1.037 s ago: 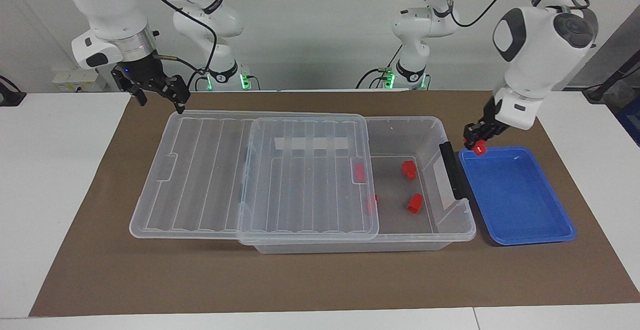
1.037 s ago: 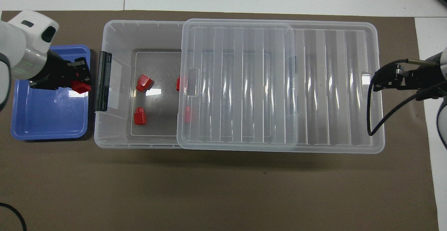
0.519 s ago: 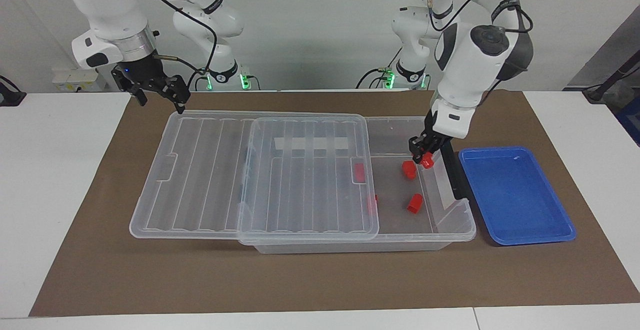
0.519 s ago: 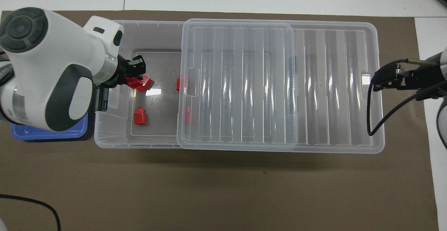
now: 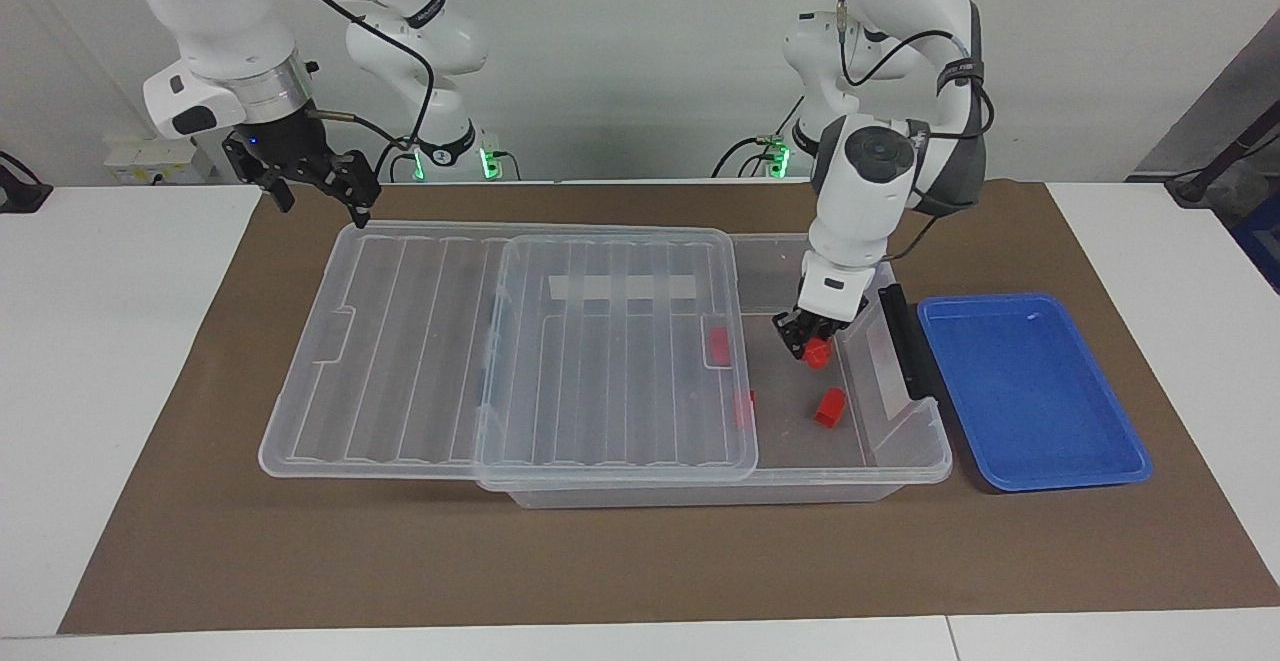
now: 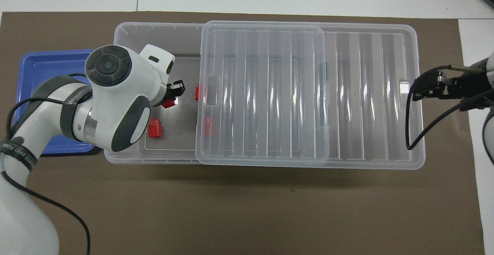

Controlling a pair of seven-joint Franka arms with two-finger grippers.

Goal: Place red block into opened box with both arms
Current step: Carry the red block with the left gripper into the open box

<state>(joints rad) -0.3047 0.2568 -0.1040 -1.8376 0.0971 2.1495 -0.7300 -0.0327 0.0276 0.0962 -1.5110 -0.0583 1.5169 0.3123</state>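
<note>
The clear box [image 5: 915, 461] [image 6: 154, 27] lies along the mat. Its ribbed lid [image 5: 420, 341] [image 6: 366, 93] is slid toward the right arm's end, so the end by the black handle [image 5: 905, 341] stands uncovered. My left gripper [image 5: 805, 341] [image 6: 173, 93] reaches down into that uncovered part, shut on a red block [image 5: 818, 353] [image 6: 168, 103]. Another red block [image 5: 829, 407] [image 6: 154, 128] lies on the box floor. Two more [image 5: 718, 346] [image 6: 197, 92] show at the lid's edge. My right gripper [image 5: 322, 203] [image 6: 418, 90] hangs open and holds nothing, over the lid's edge at the right arm's end.
A shallow blue tray [image 5: 1030, 391] [image 6: 34, 66] sits beside the box at the left arm's end with nothing in it. The left arm's elbow hangs over the tray and the box's handle end. A brown mat [image 5: 640, 561] covers the table.
The left arm has carried the red block from over the blue tray, across the handle end, down into the uncovered part of the box. The right arm has not moved.
</note>
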